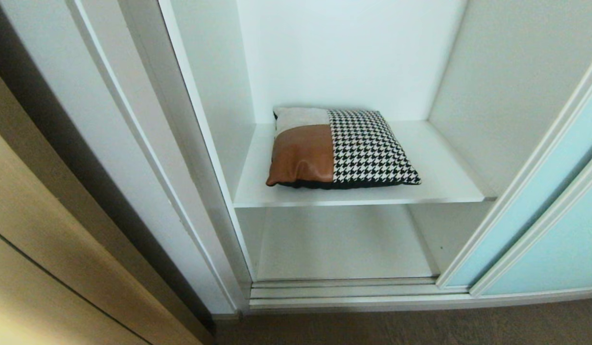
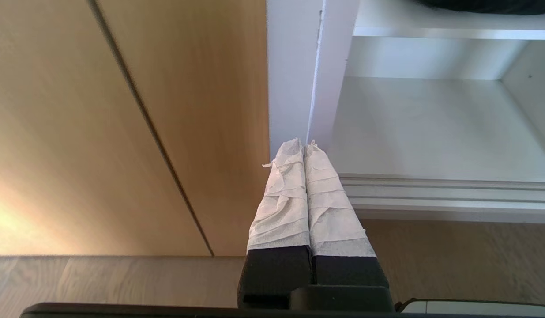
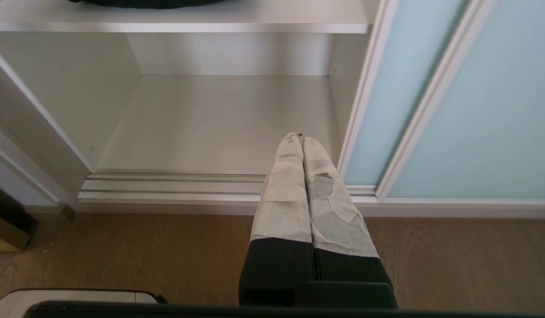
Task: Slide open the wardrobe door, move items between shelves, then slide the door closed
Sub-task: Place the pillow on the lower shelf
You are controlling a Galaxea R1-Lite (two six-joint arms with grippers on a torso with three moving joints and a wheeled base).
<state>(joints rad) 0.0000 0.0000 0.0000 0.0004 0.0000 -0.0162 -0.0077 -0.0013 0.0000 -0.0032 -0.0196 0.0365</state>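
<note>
The wardrobe stands open in the head view. A square cushion of tan leather, houndstooth and a pale grey patch lies flat on a white shelf. Below it is a lower white shelf with nothing on it. The sliding wardrobe door, frosted aqua glass in a white frame, is pushed to the right. Neither arm shows in the head view. My left gripper is shut and empty, low before the wardrobe's left upright. My right gripper is shut and empty, low before the lower shelf, beside the door.
A tan wooden door stands at the left, next to the wardrobe's white side panel. White floor tracks run along the wardrobe's front edge. Brown wooden floor lies in front. The cushion's black underside shows over the upper shelf's edge.
</note>
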